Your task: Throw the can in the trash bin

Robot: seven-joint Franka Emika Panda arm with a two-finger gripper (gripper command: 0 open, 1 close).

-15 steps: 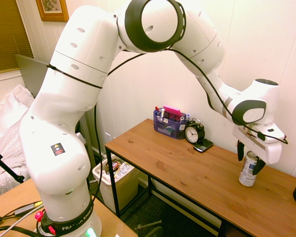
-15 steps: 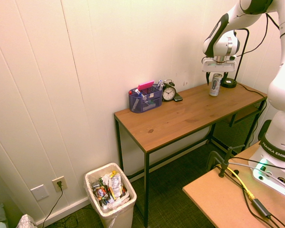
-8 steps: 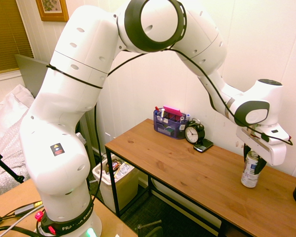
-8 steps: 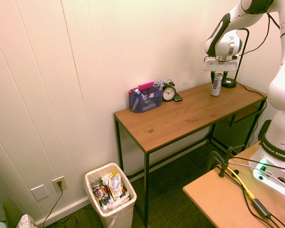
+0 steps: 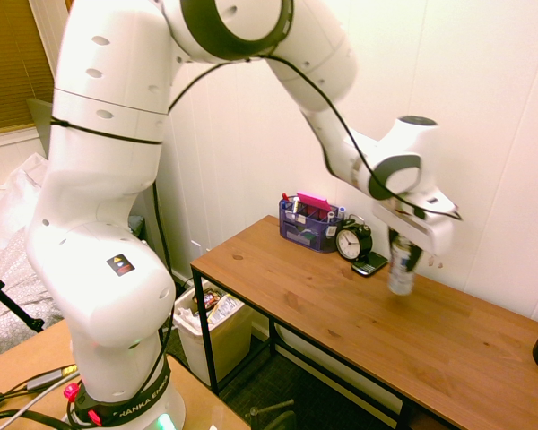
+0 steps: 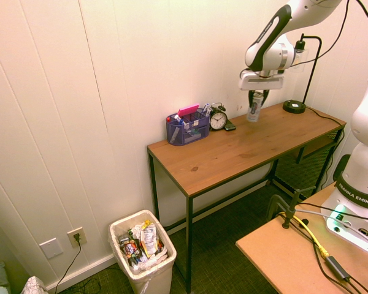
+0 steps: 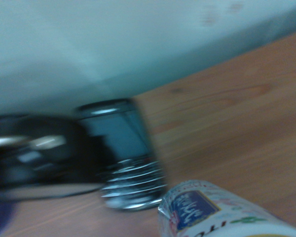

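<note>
Moved since a second ago: gripper (image 5: pixel 402 260) and can (image 5: pixel 401 270) have left the far end of the desk (image 5: pixel 341 313), where the can stood near the black lamp base (image 6: pixel 292 106), and are now beside the alarm clock (image 5: pixel 352 241). Jaws clamped on the can near its top, can hanging upright and lifted clear of the desk surface, a bit motion-blurred in the first exterior view. In the second exterior view the can (image 6: pixel 254 106) hangs under the gripper (image 6: pixel 256 98), just to the lamp side of the alarm clock (image 6: pixel 218 119).

Small dark phone (image 5: pixel 369 263) lies flat on the desk touching or nearly touching the alarm clock, between clock and can. Blue-purple desk organiser (image 5: pixel 308 224) with a pink item on top stands on the other side of the alarm clock, against the wall.

Wrist view is blurred: can (image 7: pixel 222 212) rises from the lower edge with blue print on white, the phone (image 7: pixel 123 153) lies next to the dark round alarm clock (image 7: pixel 34 153), wood desk (image 7: pixel 237 113) around them.

Trash bin (image 6: pixel 142 252) sits on the floor well away from the alarm clock, past the organiser end of the desk and below it, with white liner, paper and wrappers inside. In the first exterior view the trash bin (image 5: pixel 211 324) shows under the desk's near corner.
</note>
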